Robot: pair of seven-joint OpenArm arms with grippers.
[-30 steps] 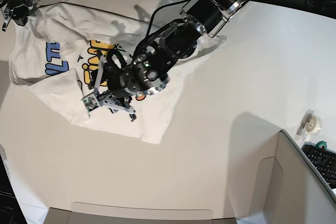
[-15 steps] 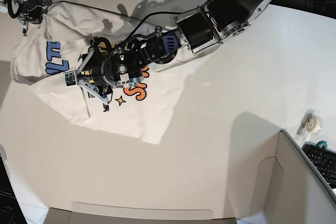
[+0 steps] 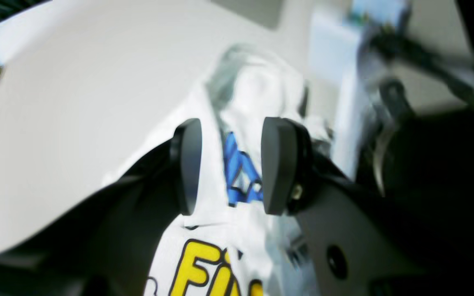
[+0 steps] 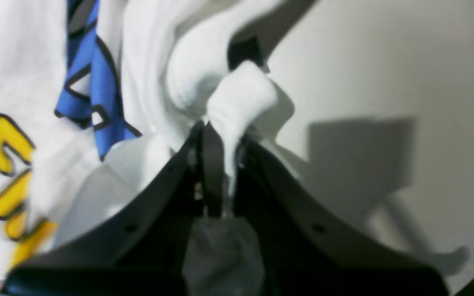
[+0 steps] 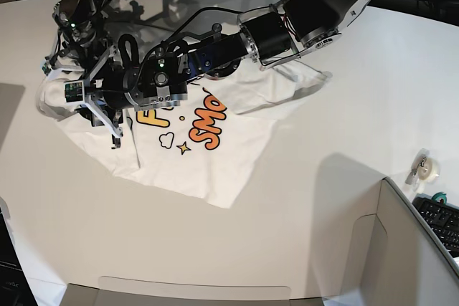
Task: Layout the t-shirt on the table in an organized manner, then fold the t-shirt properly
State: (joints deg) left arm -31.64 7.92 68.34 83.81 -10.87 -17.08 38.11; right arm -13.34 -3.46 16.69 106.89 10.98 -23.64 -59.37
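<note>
Base view, left to right. Your right gripper (image 5: pixel 63 59) sits at about 10 o'clock on the table (image 5: pixel 344 91). In the right wrist view its jaws are pinched tight on a bunched fold of white cloth from the t-shirt (image 5: pixel 208 155), with a small black tag (image 4: pixel 245 51) showing just above the pinch.

The t-shirt lies print-up in the upper-left part of the table, rumpled at its left end and smoother toward 4 o'clock. Orange letters, a cloud and a star show on the front.

Your left gripper (image 5: pixel 107 116) reaches across the shirt from 1 o'clock and hangs over its left part, close beside the right gripper. In the left wrist view its two fingers (image 3: pixel 189 164) stand clearly apart. Blue print shows through the gap, and nothing is clamped between them.

At 4 o'clock a grey cardboard box (image 5: pixel 409 249) stands at the table's edge; you cannot tell what it contains. Just past its far wall lie a tape roll (image 5: pixel 428 168) and a keyboard (image 5: pixel 441 221).
</note>
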